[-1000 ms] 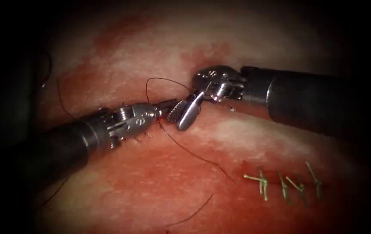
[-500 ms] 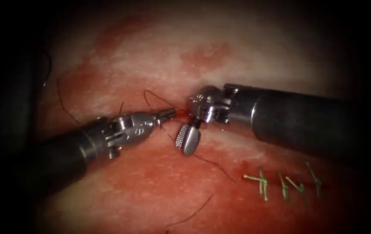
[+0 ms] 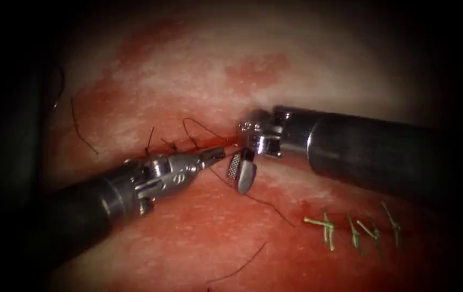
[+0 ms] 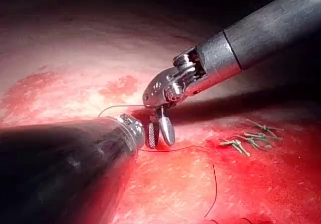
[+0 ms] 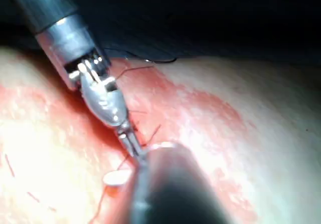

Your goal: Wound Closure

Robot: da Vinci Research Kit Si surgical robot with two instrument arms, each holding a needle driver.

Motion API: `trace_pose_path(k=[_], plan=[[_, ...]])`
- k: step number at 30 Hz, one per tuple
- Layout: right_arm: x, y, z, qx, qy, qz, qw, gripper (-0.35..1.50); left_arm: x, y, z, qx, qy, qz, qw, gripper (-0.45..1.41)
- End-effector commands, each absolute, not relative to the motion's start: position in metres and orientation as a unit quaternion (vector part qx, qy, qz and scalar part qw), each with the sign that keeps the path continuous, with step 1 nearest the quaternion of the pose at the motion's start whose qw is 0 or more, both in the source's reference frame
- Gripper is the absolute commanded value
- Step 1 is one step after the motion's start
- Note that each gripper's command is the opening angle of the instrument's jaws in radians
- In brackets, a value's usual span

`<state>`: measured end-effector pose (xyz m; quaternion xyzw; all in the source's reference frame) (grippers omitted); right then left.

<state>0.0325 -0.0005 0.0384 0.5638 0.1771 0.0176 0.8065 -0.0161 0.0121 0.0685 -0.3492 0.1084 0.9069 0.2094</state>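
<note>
The left end effector (image 3: pixel 216 154) is closed on the thread (image 3: pixel 253 198) at the cut (image 3: pixel 188 141), seemingly for tension, while the right end effector (image 3: pixel 240 172) hangs parted and empty just beside; needle at the far upper left

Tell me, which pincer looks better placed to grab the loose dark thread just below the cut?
The right pincer, probably: its jaws stand open, holding nothing, right above that thread. The left pincer looks shut on thread at the cut, so it is busy.
</note>
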Motion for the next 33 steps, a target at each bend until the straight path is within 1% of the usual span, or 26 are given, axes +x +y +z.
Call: trace_pose_path(k=[1, 10, 15, 17, 19, 21, 22, 23, 28, 33], plan=[[0.0333, -0.0009, 0.0392, 0.559, 0.171, 0.018, 0.811, 0.74, -0.0165, 0.0126, 0.069, -0.349, 0.109, 0.907, 0.209, -0.45], [0.0329, -0.003, 0.0409, 0.557, 0.133, 0.024, 0.819, 0.76, -0.0164, 0.0126, 0.069, -0.35, 0.109, 0.907, 0.209, -0.45], [0.0326, -0.0041, 0.0411, 0.565, 0.118, 0.023, 0.817, 0.71, -0.0164, 0.0127, 0.069, -0.35, 0.108, 0.907, 0.209, -0.45], [0.0325, -0.0043, 0.041, 0.568, 0.113, 0.021, 0.815, 0.64, -0.0164, 0.0127, 0.069, -0.35, 0.108, 0.907, 0.209, -0.45], [0.0325, -0.0045, 0.0407, 0.573, 0.109, 0.02, 0.812, 0.52, -0.0164, 0.0128, 0.069, -0.35, 0.108, 0.907, 0.209, -0.45], [0.0324, -0.0048, 0.0404, 0.578, 0.104, 0.013, 0.809, 0.29, -0.0164, 0.0128, 0.069, -0.35, 0.108, 0.907, 0.209, -0.45], [0.0325, -0.0049, 0.0402, 0.58, 0.102, 0.01, 0.808, 0.1, -0.0164, 0.0128, 0.0691, -0.35, 0.108, 0.907, 0.209, -0.45], [0.0326, -0.0049, 0.0398, 0.583, 0.102, 0.002, 0.806, -0.35, -0.0163, 0.0129, 0.0692, -0.35, 0.108, 0.907, 0.209, -0.45], [0.0332, -0.0031, 0.0393, 0.59, 0.119, -0.004, 0.799, -0.35, -0.0161, 0.0128, 0.0693, -0.35, 0.107, 0.907, 0.208, -0.45], [0.0343, 0.0003, 0.0389, 0.588, 0.168, 0.037, 0.79, -0.35, -0.0162, 0.0121, 0.0695, -0.347, 0.106, 0.909, 0.206, -0.45]])
